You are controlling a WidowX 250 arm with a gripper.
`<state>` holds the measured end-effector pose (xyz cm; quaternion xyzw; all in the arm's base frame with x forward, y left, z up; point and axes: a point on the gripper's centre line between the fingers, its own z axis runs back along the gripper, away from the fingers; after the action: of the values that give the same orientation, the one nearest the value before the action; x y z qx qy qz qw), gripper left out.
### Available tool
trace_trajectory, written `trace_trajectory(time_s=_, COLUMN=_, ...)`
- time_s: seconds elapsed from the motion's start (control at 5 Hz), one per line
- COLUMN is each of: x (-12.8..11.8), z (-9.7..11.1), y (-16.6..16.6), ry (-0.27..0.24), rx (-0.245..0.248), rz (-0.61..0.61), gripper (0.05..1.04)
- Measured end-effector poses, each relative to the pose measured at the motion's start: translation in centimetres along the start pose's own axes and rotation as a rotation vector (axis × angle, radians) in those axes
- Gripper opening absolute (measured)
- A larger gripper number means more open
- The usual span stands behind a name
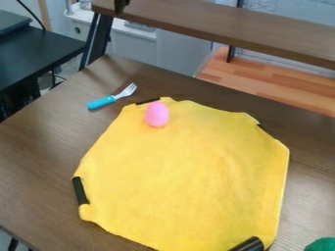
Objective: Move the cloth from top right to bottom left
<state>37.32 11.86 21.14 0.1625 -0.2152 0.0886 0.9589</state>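
Far left: a black desk [39, 54], beyond the table's [33, 166] slanting left edge. Next, a broad band of brown wood between that edge and the cloth [186, 171]; more wood toward the near left corner. A black piece [80, 190] sits right at the cloth's left edge. The fork [111, 98], handle left and tines angled up right, lies near the far left edge, off the cloth. Above it, at the top of my view, a bit of the gripper [121, 5] hangs by the shelf [222, 32]; wide or narrow, I cannot tell. The egg [157, 114] rests on the cloth, close to its far left rim. The cloth lies spread over the middle, running out at the bottom; edges uneven. Only a narrow strip of wood behind its far right corner, a wider one along its right side. Lower right: something green [321, 244], apart from the cloth.
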Motion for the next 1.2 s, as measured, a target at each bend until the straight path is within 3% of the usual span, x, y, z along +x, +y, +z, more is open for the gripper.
trace_trajectory(time_s=0.2, x=-0.7, z=-1.4, y=-0.5, ry=0.041, rx=-0.006, rz=-0.010, gripper=1.000)
trace_trajectory(time_s=0.4, x=-3.2, z=-2.8, y=-4.8, ry=0.084, rx=-0.051, rz=-0.110, gripper=1.000)
trace_trajectory(time_s=0.8, x=-7.9, z=-3.1, y=-11.7, ry=0.111, rx=-0.116, rz=-0.294, gripper=1.000)
trace_trajectory(time_s=1.2, x=-13.3, z=-1.9, y=-18.6, ry=0.138, rx=-0.198, rz=-0.482, gripper=1.000)
